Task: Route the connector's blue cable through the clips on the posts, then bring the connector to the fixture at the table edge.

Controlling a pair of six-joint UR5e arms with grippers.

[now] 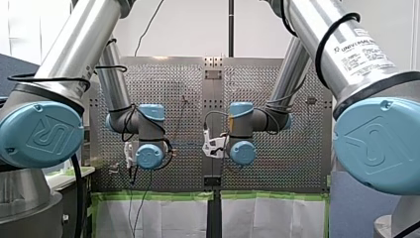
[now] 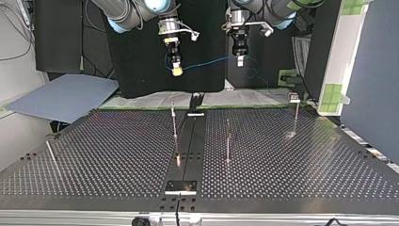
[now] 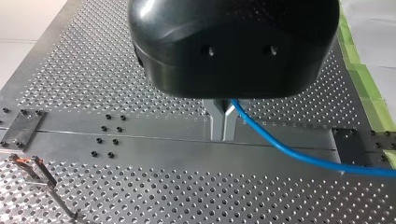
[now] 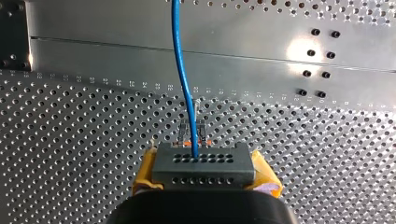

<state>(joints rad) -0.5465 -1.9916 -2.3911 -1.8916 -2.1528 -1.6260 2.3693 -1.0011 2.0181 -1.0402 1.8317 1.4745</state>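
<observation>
Right gripper (image 4: 204,171) around connector (image 4: 204,162), blue cable (image 4: 180,70) ahead

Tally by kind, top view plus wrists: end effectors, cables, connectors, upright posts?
End effectors: 2, my left end effector and my right end effector
Blue cable: 1
Connector: 1
Upright posts: 4
Total: 8

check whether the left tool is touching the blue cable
Touching. The left wrist view shows my left tool clamped shut on the blue cable, which curves out of its grip with no gap.
</observation>
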